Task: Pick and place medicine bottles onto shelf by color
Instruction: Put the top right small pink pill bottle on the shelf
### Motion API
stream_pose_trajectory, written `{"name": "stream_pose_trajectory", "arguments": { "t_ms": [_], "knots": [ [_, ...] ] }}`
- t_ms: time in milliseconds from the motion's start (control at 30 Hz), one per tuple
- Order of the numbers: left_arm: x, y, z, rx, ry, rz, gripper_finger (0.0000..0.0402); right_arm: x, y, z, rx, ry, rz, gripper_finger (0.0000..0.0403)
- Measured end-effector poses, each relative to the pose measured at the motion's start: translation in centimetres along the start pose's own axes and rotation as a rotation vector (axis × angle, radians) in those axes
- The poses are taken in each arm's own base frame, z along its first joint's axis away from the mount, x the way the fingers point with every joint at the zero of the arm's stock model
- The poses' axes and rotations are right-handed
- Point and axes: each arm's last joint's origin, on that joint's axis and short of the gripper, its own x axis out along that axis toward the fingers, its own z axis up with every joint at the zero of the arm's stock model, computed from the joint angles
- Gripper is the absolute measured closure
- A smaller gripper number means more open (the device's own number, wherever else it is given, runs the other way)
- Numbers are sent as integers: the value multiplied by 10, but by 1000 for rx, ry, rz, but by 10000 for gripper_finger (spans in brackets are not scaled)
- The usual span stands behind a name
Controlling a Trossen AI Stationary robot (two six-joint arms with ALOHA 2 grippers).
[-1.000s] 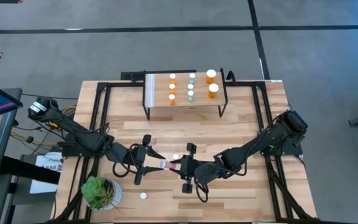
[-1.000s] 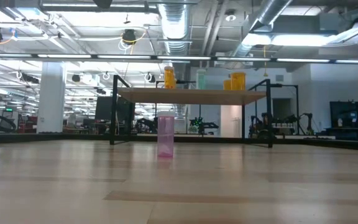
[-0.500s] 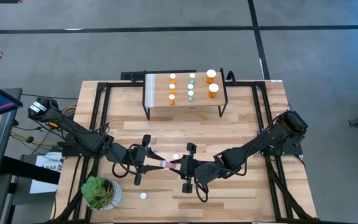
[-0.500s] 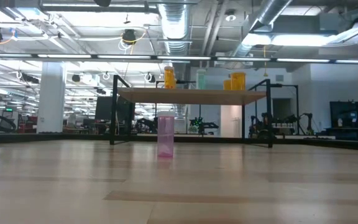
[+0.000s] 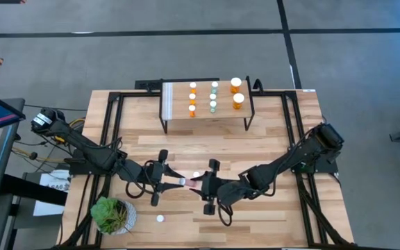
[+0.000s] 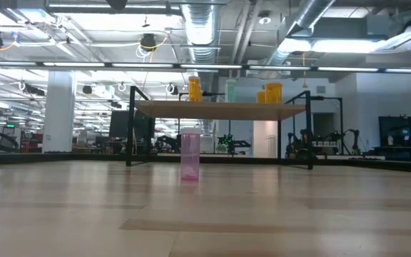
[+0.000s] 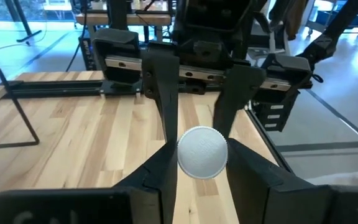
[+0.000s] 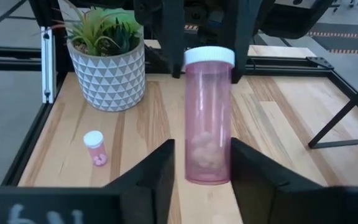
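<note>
**Desk:** Where is the pink bottle [image 8: 207, 124]?

**Photographer:** Off the table, lying level in the air between the two arms, well out in front of the shelf [image 5: 176, 104]. Its white cap [image 7: 202, 152] points at the left arm.

**Desk:** Who has it?

**Photographer:** The left gripper [image 5: 180, 182] is clamped on the cap end. The right gripper [image 5: 194, 185] has its fingers either side of the base, parted, with a sliver of gap showing on one side.

**Desk:** And on the shelf?

**Photographer:** Orange and pale green bottles in rows, with two wider orange ones [image 5: 237, 92] at one end. A second pink bottle [image 6: 190, 155] stands on the table before the shelf.
</note>
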Motion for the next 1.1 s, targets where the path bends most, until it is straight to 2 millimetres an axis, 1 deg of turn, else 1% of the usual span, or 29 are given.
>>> {"name": "stream_pose_trajectory", "arguments": {
  "t_ms": [167,267,400,533,700,800,867,1100],
  "knots": [
    [-2,1,4,-18,10,15,303,-2,2,-4,-24,35,-1,185],
    [-3,3,10,-10,50,92,303,-2,0,-10,-16,90,-10,163],
    [-6,12,23,1,121,253,303,-4,-2,-20,11,172,-33,154],
    [-12,32,47,-6,195,386,303,-5,-4,-26,33,229,-59,154],
    [-21,72,76,-40,266,540,303,-5,-5,-27,38,240,-64,154],
    [-30,102,91,-66,309,624,303,-5,-5,-27,36,240,-64,154],
    [-36,126,99,-102,322,656,303,-5,-5,-27,33,240,-64,154],
    [-62,207,113,-251,322,661,303,-5,-5,-27,28,242,-65,154]
  ]
}}
